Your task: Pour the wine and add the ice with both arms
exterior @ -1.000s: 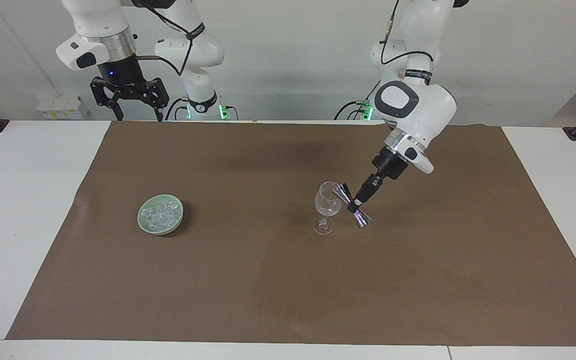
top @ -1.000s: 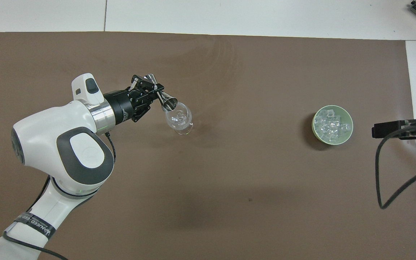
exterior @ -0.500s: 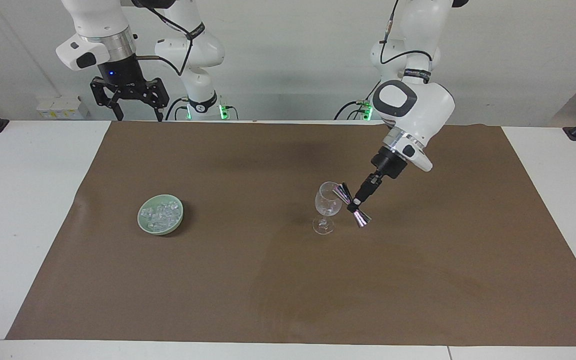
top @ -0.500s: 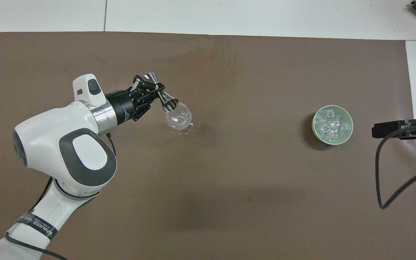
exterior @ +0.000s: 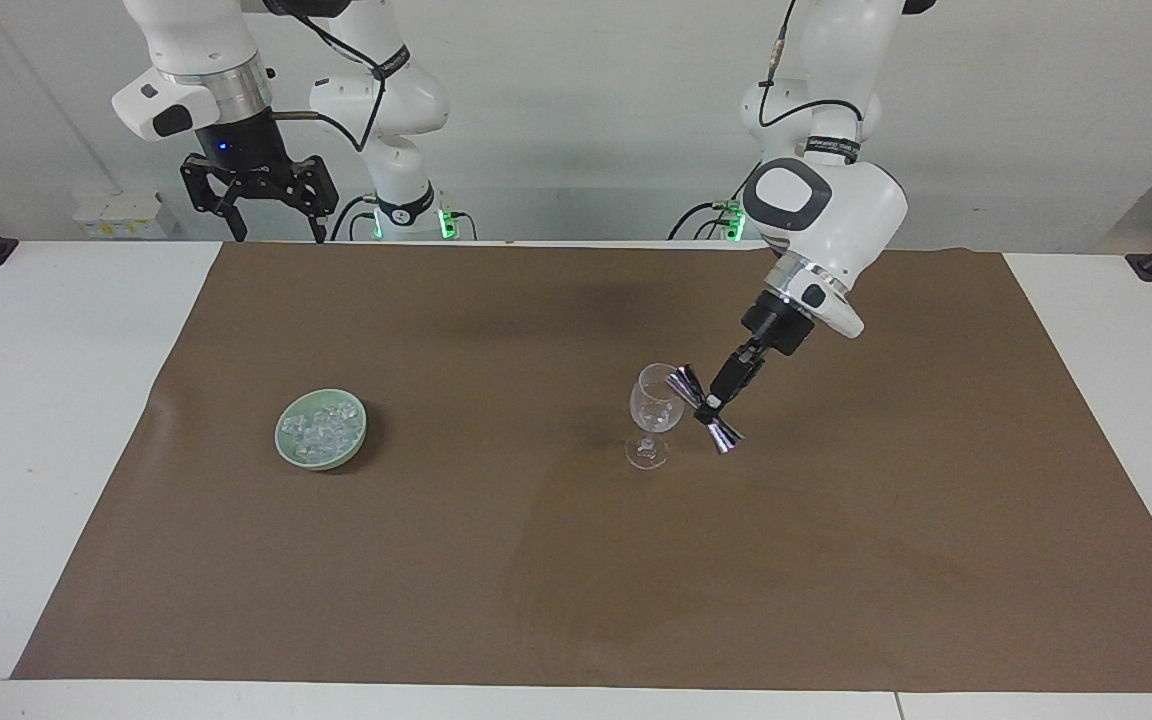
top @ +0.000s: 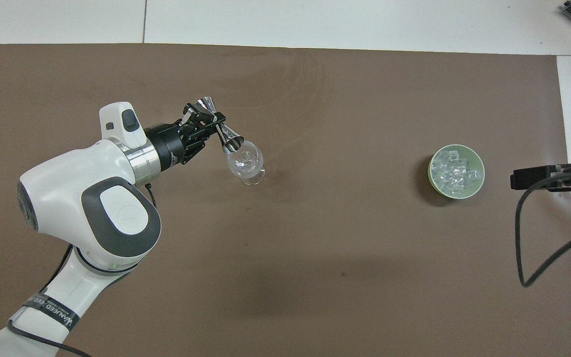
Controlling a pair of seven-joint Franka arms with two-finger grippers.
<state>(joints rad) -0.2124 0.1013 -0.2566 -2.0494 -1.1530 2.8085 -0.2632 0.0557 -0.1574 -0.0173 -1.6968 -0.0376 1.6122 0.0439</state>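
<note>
The left gripper (exterior: pixel 711 408) angled steeply down, fingers clamped tight; the right gripper (exterior: pixel 272 232) waited raised, jaws spread.

White table (exterior: pixel 46 400) w/ brown mat (exterior: pixel 536 560); on mat: green bowl (exterior: pixel 288 447), wine glass (exterior: pixel 654 412).

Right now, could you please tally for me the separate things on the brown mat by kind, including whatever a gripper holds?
Clear stemmed wine glass: 1
Pale green bowl holding a heap of small clear ice cubes: 1
Shiny metal double-ended jigger, tilted over the glass in the left gripper: 1
Total: 3
</note>
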